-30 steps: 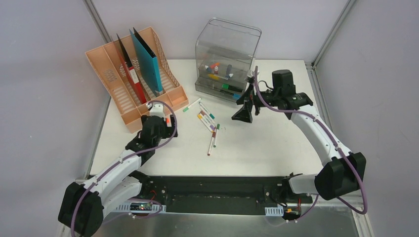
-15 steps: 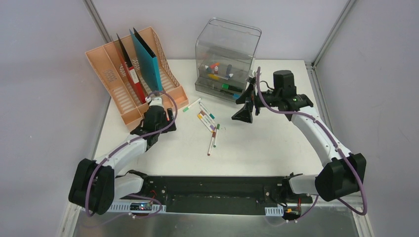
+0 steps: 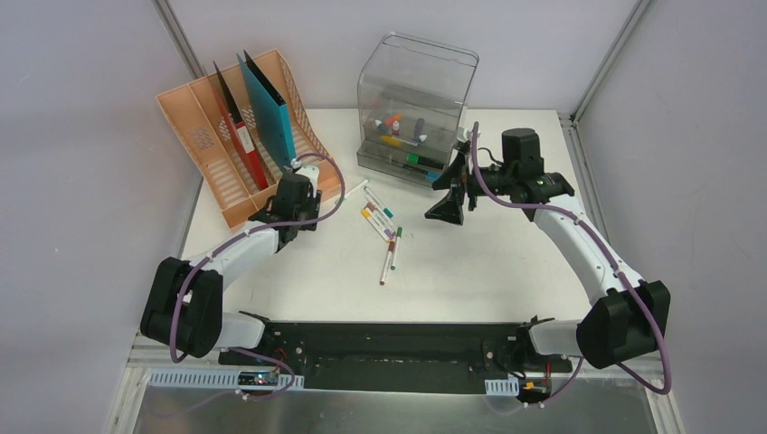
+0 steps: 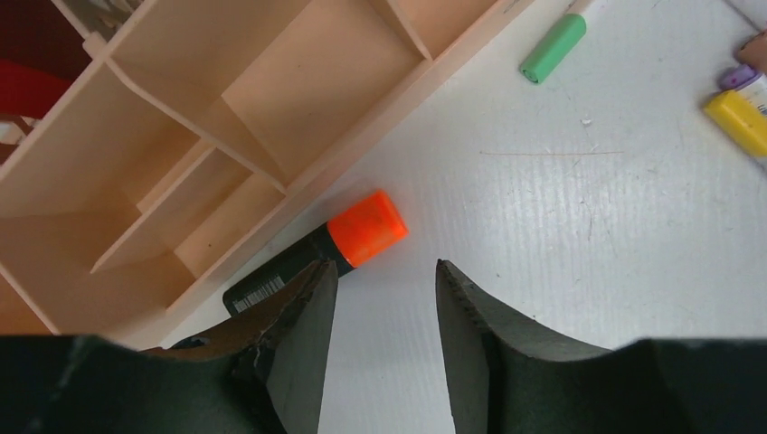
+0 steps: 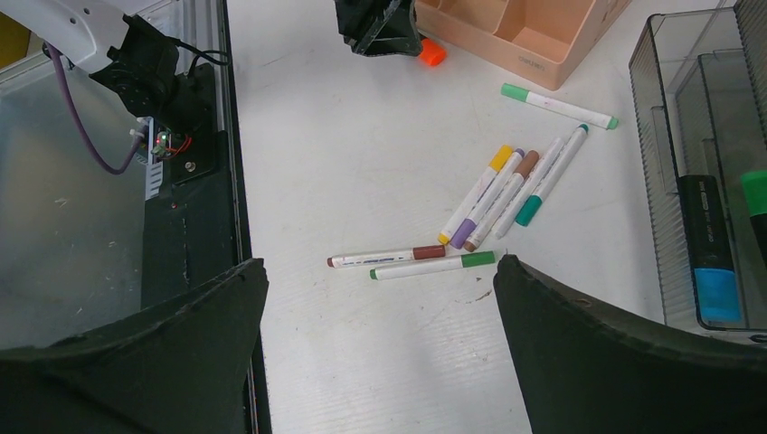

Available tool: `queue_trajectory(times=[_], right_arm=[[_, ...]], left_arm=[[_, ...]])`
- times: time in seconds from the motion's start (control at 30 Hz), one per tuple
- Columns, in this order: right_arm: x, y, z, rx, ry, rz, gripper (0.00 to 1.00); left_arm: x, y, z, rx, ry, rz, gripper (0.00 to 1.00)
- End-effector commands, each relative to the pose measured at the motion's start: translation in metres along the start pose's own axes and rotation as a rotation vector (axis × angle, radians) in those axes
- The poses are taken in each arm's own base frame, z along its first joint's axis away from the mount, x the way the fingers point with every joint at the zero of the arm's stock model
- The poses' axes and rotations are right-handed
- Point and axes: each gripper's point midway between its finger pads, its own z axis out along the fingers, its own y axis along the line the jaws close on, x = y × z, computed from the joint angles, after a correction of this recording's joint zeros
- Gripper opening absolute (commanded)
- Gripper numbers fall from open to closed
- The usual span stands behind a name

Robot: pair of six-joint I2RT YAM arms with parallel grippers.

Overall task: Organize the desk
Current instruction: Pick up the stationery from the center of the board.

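Highlighter (image 4: 326,249) against rack (image 4: 298,90) edge, left hand (image 4: 382,268) near

peach file rack (image 3: 194,136): teal folder (image 3: 269,108) and red folder (image 3: 239,136) stood in slots | orange-capped highlighter (image 4: 321,246): laid along rack's base | felt markers (image 5: 488,197): scattered loose nearby | clear drawer box (image 3: 425,72): pens (image 3: 395,122) stored inside

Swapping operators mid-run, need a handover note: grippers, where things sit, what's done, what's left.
Left gripper: jaws apart, empty, low over the desk, just short of the orange-capped highlighter lying against the peach rack.
Right gripper: wide open, empty, high over the desk, to the right of the loose pens.
Done: folders upright in the rack, some markers in the clear drawer box.
Left: the highlighter and seven loose pens to put away.
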Motion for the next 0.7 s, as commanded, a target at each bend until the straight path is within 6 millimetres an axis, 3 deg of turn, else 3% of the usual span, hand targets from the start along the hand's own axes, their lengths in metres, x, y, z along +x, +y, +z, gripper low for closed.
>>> queue_trajectory(times=[0.0, 0.23, 0.37, 0.57, 0.67], right_arm=[[-0.011, 0.004, -0.004, -0.023, -0.035, -0.058, 1.00], [-0.013, 0.003, -0.007, -0.018, -0.043, -0.060, 1.00], [-0.014, 0.004, -0.009, -0.021, -0.046, -0.061, 1.00], [-0.013, 0.005, -0.010, -0.028, -0.046, -0.061, 1.00], [-0.013, 0.005, -0.010, -0.032, -0.047, -0.061, 1.00]], left_arm=[[-0.004, 0.006, 0.011, 0.002, -0.029, 0.149, 0.42], [0.018, 0.005, 0.036, -0.008, 0.079, 0.199, 0.39], [0.020, 0.011, 0.042, -0.049, 0.092, 0.205, 0.40], [0.015, 0.008, 0.033, -0.025, 0.056, 0.187, 0.42], [0.007, 0.014, 0.025, -0.054, 0.006, 0.171, 0.48]])
